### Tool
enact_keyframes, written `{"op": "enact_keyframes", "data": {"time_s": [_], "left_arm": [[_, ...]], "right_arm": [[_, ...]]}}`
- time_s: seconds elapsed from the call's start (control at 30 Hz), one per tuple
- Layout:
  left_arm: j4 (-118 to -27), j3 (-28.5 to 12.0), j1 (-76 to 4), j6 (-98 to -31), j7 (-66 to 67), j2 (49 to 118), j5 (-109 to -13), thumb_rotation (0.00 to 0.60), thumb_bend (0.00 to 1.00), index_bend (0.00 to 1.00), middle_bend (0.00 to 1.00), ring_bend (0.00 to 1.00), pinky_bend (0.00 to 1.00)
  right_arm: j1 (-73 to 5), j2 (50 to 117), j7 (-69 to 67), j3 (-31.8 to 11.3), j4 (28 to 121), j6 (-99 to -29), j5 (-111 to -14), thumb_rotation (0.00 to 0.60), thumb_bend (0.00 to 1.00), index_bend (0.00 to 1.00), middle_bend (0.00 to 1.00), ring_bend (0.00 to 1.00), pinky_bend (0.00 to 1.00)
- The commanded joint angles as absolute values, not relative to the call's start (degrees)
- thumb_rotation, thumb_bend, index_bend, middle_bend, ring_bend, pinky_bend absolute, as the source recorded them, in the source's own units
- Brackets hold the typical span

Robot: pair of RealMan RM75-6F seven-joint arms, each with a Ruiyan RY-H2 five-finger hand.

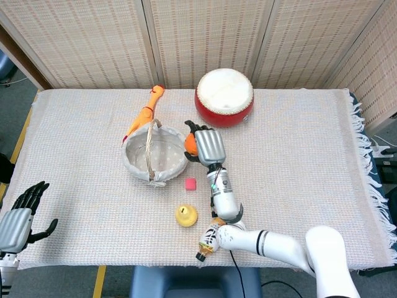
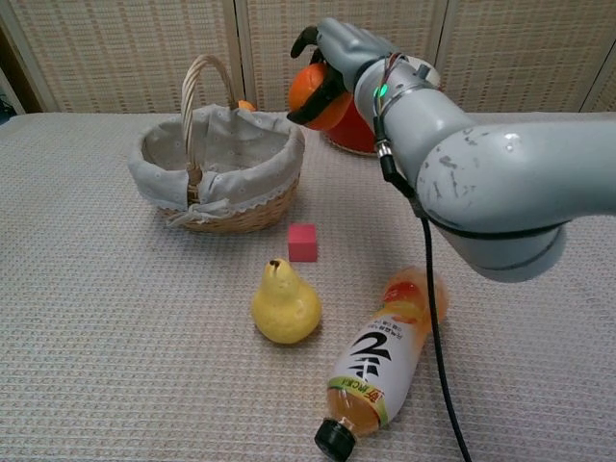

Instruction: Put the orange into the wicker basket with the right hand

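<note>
I am in the carry step: my right hand [image 2: 339,60] grips the orange [image 2: 316,89] from above, fingers wrapped over its top and one dark fingertip curling under its near side. The orange is lifted clear of the table [image 1: 310,143] and hangs just beside the right rim of the wicker basket [image 1: 155,152], not yet over its opening. In the head view the orange [image 1: 190,144] shows only as a sliver at the left edge of my right hand [image 1: 208,146], right at the basket's edge.

The basket stands left of centre, lined with pale cloth, its tall handle arching from far to near across the middle. Behind it on the far side lies a rubber chicken [image 1: 144,113], and to the far right a red drum [image 1: 224,98]. Nearer to me are a small pink cube [image 1: 190,184], a yellow pear [image 2: 284,304] and a juice bottle [image 2: 380,361] lying on its side.

My left hand [image 1: 18,214] rests low at the near left, off the table edge, fingers spread and holding nothing.

As I judge it, the next move calls for carrying the orange a little further left until it is over the cloth lining, keeping clear of the handle, then lowering it and loosening the fingers.
</note>
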State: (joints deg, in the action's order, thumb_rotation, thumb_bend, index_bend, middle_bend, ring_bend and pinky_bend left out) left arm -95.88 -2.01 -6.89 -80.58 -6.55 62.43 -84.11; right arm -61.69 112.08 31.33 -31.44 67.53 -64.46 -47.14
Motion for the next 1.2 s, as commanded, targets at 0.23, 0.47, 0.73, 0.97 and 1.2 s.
{"op": "enact_keyframes", "data": {"time_s": [0.23,0.47,0.73,0.97,1.2], "left_arm": [[-96.0,-2.1,-6.7,-80.7,-7.7,62.1,-83.8,0.600,0.34,0.00,0.00,0.00,0.10],[-96.1,-1.9,-6.5,-80.7,-8.0,61.8,-83.7,0.600,0.34,0.00,0.00,0.00,0.10],[-96.3,-1.9,-6.6,-80.5,-7.7,61.9,-83.7,0.600,0.34,0.00,0.00,0.00,0.10],[-96.2,-2.0,-6.6,-80.5,-7.8,61.8,-83.5,0.600,0.34,0.00,0.00,0.00,0.10],[-96.2,-2.0,-6.5,-80.7,-6.9,61.8,-83.6,0.600,0.34,0.00,0.00,0.00,0.10]], "right_arm": [[-68.9,120.1,30.1,-33.6,57.0,-62.4,-46.6,0.600,0.31,0.34,0.54,0.45,0.64],[-69.3,121.3,30.6,-32.9,55.5,-60.9,-45.9,0.600,0.10,0.00,0.00,0.00,0.11],[-68.4,119.7,30.4,-33.3,57.8,-62.3,-46.6,0.600,0.07,0.00,0.00,0.00,0.08],[-63.3,112.8,31.4,-31.4,70.2,-66.1,-48.8,0.600,0.07,0.00,0.00,0.00,0.08],[-48.1,92.1,37.7,-20.4,98.9,-74.0,-53.9,0.600,0.07,0.00,0.00,0.00,0.08]]}}
